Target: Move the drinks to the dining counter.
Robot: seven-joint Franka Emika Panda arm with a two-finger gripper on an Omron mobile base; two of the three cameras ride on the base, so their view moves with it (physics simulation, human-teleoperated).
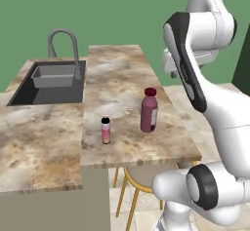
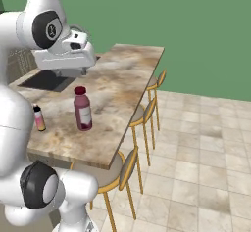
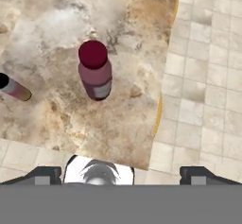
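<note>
Two drinks stand upright on the dining counter (image 1: 122, 74) (image 2: 125, 72) (image 3: 61, 20), near its front end. The dark maroon bottle (image 1: 149, 112) (image 2: 82, 109) (image 3: 96, 72) is the larger one. To its left, a hand's width away, stands the slim pink bottle (image 1: 105, 130) (image 2: 39, 118) (image 3: 14, 89) with a black cap. My gripper (image 3: 122, 175) (image 2: 66, 72) hangs high above the slab, looking straight down on the bottles. Its fingers are spread wide open with nothing between them, and it touches neither bottle.
A dark sink (image 1: 51, 81) with a grey faucet (image 1: 66, 45) sits in the lower marbled counter (image 1: 39, 137) to the left of the slab. Gold-framed stools (image 2: 147, 111) (image 1: 136, 181) stand under the overhang. Beige tiled floor (image 3: 203, 76) lies to the right.
</note>
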